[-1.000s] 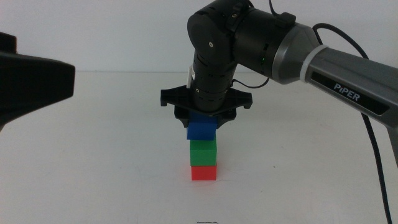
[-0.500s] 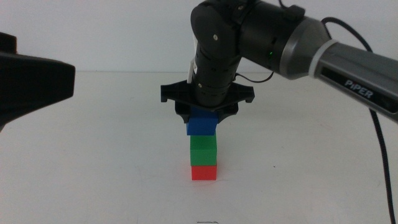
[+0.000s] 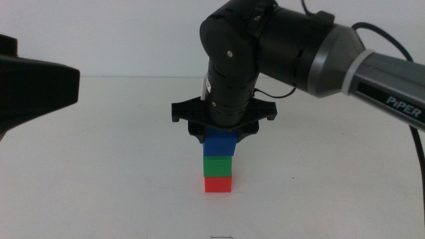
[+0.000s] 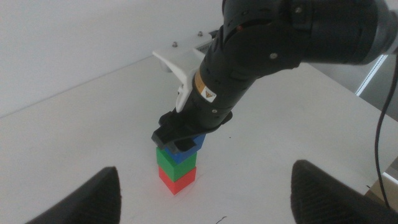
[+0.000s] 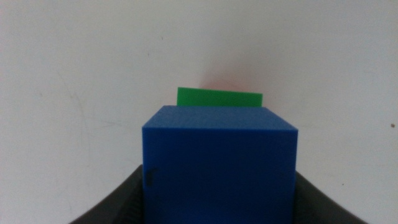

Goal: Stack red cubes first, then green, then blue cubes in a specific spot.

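PiPER lettering on right arm [image 3: 392, 103], right gripper [image 3: 222, 135] clamping blue cube [image 3: 220, 145]

The right arm reaches in from the right, its wrist bent to point straight down at mid-scene. Its end effector [image 3: 222, 135] hangs vertical, jaws closed on the blue cube [image 3: 220, 145]. The left end effector [image 4: 202, 186] waits off to the left, held high, jaws spread wide apart.
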Action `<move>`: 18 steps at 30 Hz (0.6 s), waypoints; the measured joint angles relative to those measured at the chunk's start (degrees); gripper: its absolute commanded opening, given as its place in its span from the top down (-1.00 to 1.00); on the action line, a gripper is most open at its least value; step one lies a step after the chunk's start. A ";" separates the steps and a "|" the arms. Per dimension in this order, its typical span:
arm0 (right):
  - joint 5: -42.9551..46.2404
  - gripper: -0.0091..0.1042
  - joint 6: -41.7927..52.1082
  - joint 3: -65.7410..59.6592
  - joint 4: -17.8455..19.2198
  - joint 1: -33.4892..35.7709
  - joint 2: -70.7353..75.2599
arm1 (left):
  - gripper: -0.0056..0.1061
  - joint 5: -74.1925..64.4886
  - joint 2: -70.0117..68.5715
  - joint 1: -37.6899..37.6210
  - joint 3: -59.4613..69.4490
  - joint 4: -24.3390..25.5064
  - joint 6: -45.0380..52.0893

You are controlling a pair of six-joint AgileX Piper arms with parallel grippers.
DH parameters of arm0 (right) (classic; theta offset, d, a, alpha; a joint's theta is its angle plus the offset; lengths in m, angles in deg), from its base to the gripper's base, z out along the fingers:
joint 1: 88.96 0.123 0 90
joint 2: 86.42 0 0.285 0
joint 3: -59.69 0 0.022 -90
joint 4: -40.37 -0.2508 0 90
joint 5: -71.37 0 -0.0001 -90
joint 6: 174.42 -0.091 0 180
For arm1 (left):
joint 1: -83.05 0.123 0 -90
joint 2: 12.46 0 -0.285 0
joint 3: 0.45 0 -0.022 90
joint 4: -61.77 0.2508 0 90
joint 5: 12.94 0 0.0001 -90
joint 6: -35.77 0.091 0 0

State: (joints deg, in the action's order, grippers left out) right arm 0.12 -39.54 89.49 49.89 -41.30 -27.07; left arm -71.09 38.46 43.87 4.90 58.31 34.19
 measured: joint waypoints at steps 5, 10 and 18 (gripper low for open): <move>0.17 0.86 -0.16 -0.07 0.00 0.06 -1.46 | -0.78 0.00 0.00 0.00 0.00 0.00 0.00; 0.27 0.86 -0.75 -0.07 0.00 0.31 -2.13 | -0.78 0.00 0.00 0.00 0.00 0.00 0.00; 0.36 0.86 -2.71 -0.07 1.44 0.36 -2.18 | -0.78 0.00 0.00 0.00 0.00 0.00 0.00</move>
State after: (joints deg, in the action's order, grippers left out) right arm 0.48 -42.25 89.43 51.33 -40.94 -29.25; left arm -71.09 38.46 43.87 4.90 58.31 34.19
